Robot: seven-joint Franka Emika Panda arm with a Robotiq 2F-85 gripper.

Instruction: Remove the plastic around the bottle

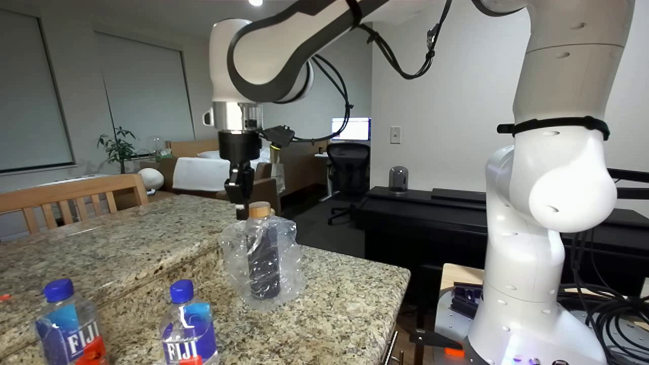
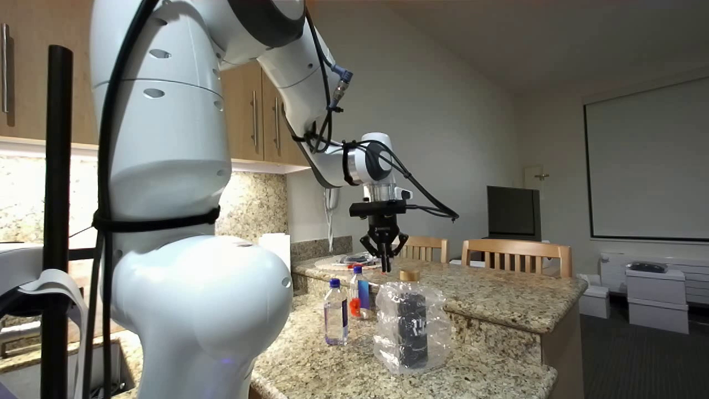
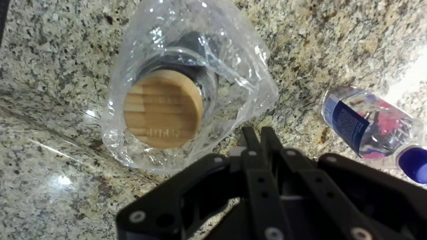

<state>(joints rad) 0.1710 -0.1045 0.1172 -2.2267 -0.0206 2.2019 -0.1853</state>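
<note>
A speckled granite countertop (image 1: 345, 294) spreads below the Robotiq gripper (image 3: 258, 130), whose slim black fingers (image 3: 251, 136) stand narrowly together. Near their tips, a clear, crinkled plastic bag (image 2: 440, 332) surrounds the upright, dark, cylindrical bottle (image 1: 263, 263). On the gripper's other side, both exterior views show two FIJI water bottles (image 1: 188, 324); the wrist view, one. That view alone reveals lettering on the round, grained wooden lid (image 3: 163, 113).

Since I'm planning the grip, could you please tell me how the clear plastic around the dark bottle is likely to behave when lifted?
The plastic is probably floppy: it is crinkled and spreads wider than the bottle. It is likely thin and light, since the bottle shows through it. Its bright glints suggest it may be slippery.
</note>
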